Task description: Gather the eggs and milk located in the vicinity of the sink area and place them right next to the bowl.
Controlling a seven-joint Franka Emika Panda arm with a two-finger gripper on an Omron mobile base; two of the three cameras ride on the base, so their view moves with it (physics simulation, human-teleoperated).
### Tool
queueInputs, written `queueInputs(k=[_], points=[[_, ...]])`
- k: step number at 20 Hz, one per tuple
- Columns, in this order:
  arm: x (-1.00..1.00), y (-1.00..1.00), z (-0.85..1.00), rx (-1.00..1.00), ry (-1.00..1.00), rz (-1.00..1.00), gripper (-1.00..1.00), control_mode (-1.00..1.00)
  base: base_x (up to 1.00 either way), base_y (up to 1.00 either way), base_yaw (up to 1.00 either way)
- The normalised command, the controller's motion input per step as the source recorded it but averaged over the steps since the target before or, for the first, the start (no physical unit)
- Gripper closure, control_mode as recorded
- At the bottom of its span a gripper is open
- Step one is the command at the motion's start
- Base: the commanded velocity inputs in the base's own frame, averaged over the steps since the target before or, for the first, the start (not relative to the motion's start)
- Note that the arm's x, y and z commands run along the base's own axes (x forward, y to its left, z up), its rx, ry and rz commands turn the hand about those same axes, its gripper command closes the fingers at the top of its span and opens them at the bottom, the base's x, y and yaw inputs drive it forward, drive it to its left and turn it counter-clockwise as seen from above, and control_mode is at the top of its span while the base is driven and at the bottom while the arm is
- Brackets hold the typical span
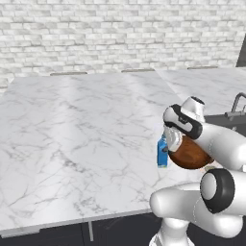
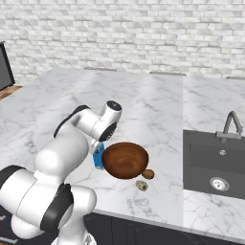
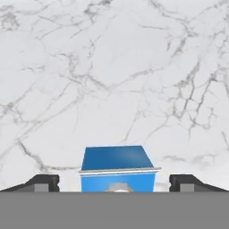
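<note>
Milk carton (image 3: pixel 118 169): blue, upright on the white marble counter (image 1: pixel 72 144), seen from above in the hand view between the two dark fingertips (image 3: pixel 44 182), a clear gap on each side. No brand or writing readable; a pale round mark on the lower face, cut off by the edge of the view, too little to tell what. In the left base view (image 1: pixel 162 153) a narrow blue sliver just beside the bowl (image 1: pixel 190 154), on its left, partly hidden by the arm. Same in the right base view (image 2: pixel 98 157), close against the bowl's left side.

Gripper (image 3: pixel 118 182): jaws spread wide, straddling the carton, not touching it.

Bowl (image 2: pixel 125 160): round, glossy reddish-brown wood, near the front edge of the counter.

Eggs: one reddish-brown (image 2: pixel 148 174), just beside the bowl at its lower right; one pale beige (image 2: pixel 141 185), speckled, a little nearer the counter edge, close to the first but apart from it.

Sink (image 2: pixel 217 165): dark grey basin set in the counter well to the right of the bowl, round metal drain, slim silver faucet (image 2: pixel 231 125) at the back.

Wall (image 2: pixel 124 33): whitewashed brick behind the counter, no lettering.
</note>
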Motion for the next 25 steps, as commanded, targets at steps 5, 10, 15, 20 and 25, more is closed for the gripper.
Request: queueInputs(k=[5,10,15,20,25], points=[[-0.18,0.0,0.65,0.0,-0.06,0.0,-1.0,-1.0,0.0,0.0,0.0],[-0.58,0.0,0.76,0.0,-0.29,0.0,-1.0,-1.0,0.0,0.0,0.0],[-0.92,-0.13,0.62,0.04,-0.5,0.0,-1.0,-1.0,0.0,0.0,0.0],[-0.9,-0.64,0.44,0.15,-0.32,-0.01,-1.0,-1.0,0.0,0.0,0.0],[-0.71,-0.71,0.44,0.18,-0.24,-0.02,-1.0,-1.0,0.0,0.0,0.0]])
